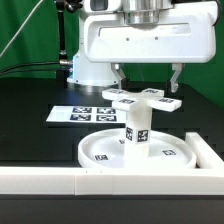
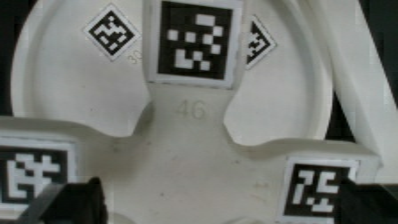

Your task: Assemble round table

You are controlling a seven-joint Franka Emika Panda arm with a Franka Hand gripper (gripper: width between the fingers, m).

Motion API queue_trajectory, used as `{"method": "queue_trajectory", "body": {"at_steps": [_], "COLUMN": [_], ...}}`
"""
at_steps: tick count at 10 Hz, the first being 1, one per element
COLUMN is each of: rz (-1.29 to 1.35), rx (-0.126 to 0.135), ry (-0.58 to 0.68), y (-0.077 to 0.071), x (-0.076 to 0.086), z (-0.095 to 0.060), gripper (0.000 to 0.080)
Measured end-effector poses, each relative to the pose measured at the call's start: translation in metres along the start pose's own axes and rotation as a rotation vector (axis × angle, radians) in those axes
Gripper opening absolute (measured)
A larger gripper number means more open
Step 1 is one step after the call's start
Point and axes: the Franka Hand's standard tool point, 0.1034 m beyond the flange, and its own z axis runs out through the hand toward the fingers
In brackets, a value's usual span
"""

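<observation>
The large rimmed round disc (image 1: 95,150) lies flat on the black table near the front. The short cylindrical post (image 1: 137,126) stands upright on its middle. The cross-shaped piece (image 1: 140,98) sits on top of the post, its tagged arms spread out. My gripper (image 1: 147,82) hangs open straight above the cross-shaped piece, one finger on each side of it, holding nothing. In the wrist view the cross-shaped piece (image 2: 205,120) fills the picture. My gripper (image 2: 217,203) shows only as dark fingers (image 2: 57,200) at the two corners, wide apart.
The marker board (image 1: 85,113) lies flat on the table behind the disc, toward the exterior view's left. The long white border wall (image 1: 40,181) runs along the front and turns up the exterior view's right side (image 1: 208,152), close to the disc.
</observation>
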Motion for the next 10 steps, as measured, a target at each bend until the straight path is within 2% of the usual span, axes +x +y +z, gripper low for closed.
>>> {"method": "queue_trajectory", "body": {"at_steps": [2, 6, 10], "rz": [-0.171, -0.715, -0.957], "rx": [0.0, -0.063, -0.068], "ry": [0.0, -0.02, -0.027], "y": [0.0, 0.001, 0.003], "x": [0.0, 0.008, 0.011], "z": [0.0, 0.0, 0.001], "gripper": [0.0649, 0.0649, 0.0649]}}
